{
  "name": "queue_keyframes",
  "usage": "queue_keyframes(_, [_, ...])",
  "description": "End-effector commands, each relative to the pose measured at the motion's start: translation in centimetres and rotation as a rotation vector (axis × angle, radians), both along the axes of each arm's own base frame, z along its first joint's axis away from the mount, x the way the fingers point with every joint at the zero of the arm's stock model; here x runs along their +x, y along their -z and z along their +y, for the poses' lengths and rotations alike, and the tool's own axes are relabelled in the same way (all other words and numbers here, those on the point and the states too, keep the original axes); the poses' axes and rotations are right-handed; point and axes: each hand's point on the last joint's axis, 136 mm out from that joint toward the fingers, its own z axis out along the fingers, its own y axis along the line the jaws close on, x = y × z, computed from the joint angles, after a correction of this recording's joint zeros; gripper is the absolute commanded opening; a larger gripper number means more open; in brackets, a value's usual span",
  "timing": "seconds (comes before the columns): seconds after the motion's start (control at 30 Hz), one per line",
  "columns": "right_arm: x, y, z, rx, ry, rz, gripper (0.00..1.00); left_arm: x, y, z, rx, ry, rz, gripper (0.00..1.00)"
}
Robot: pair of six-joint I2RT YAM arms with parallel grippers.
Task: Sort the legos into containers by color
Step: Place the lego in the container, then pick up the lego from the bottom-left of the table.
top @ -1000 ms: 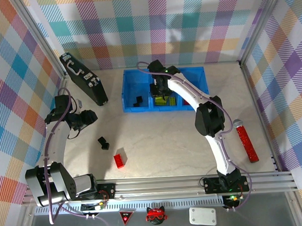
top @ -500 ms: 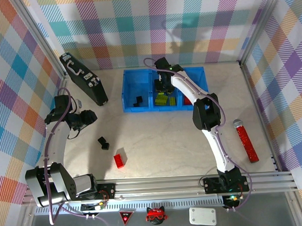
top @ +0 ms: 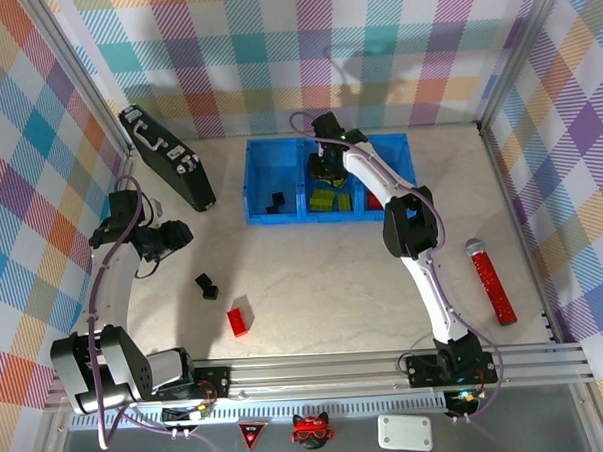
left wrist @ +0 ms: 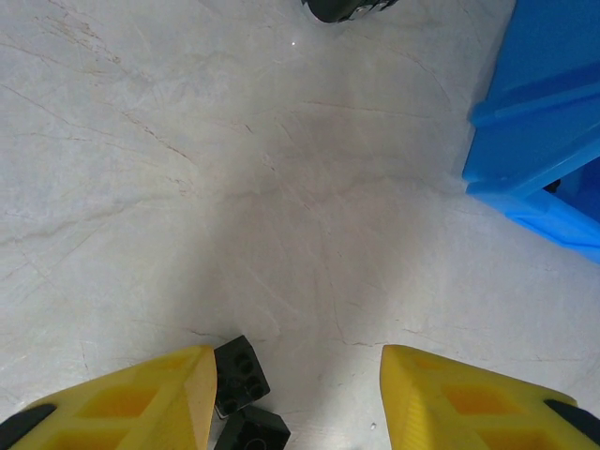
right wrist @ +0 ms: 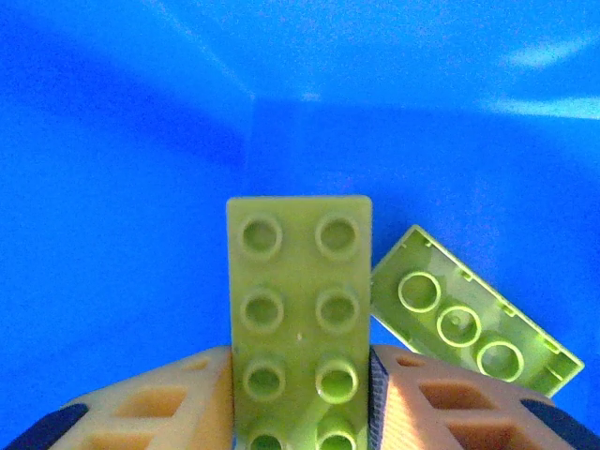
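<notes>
Two white arms (top: pixel 437 302) with black joints, purple cables (top: pixel 92 295) and yellow tool fingers (left wrist: pixel 141 398).

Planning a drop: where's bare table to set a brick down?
Bare table between the red brick and the right arm; also right of the blue tray, beyond the red bar. Crowded: the tray's middle compartment, right gripper holding a lime brick beside another.

No text, brand or number is legible. A red triangular sticker (top: pixel 253 434) and a red face-like sticker (top: pixel 310 429) sit on the grey front ledge (top: pixel 550 415). Any print on them is too small to read.
</notes>
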Motion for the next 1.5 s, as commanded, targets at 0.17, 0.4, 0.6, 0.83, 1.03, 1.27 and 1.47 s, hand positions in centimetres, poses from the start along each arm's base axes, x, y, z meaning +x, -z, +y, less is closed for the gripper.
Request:
queue_keyframes(0.17, [0.7,-0.2,0.1,0.019,-0.010,-0.017,0.44,-0.3,-0.5,0.5,0.021,0.001,-0.033,0.49])
queue_keyframes(0.4, [0.3,-4.5,-0.2,0.031,-0.010,-0.063,0.58,-0.3,-1.1,0.2,0.014,0.009,-0.059,0.50])
queue_keyframes(0.6, [-1.4,-8.9,-0.6,0.060,-0.029,-0.091,0.58,-0.8,-1.6,-0.8,0.003,0.034,-0.063,0.50])
queue_keyframes(0.83, [-5.3,-12.1,-1.5,0.095,-0.058,-0.080,0.58,-2.2,-1.8,-3.4,0.021,0.086,-0.009,0.51])
queue_keyframes(1.03, [-9.4,-13.0,-2.9,0.107,-0.073,-0.058,0.58,-4.4,-1.6,-5.9,0.029,0.099,0.044,0.51])
queue_keyframes(1.27, [-14.2,-11.9,-5.0,0.113,-0.065,-0.018,0.58,-7.5,0.2,-8.6,0.060,0.087,0.098,0.51])
queue_keyframes(1.47, [-17.6,-10.4,-6.8,0.100,-0.051,0.016,0.58,-10.0,2.8,-9.9,0.111,0.079,0.163,0.51])
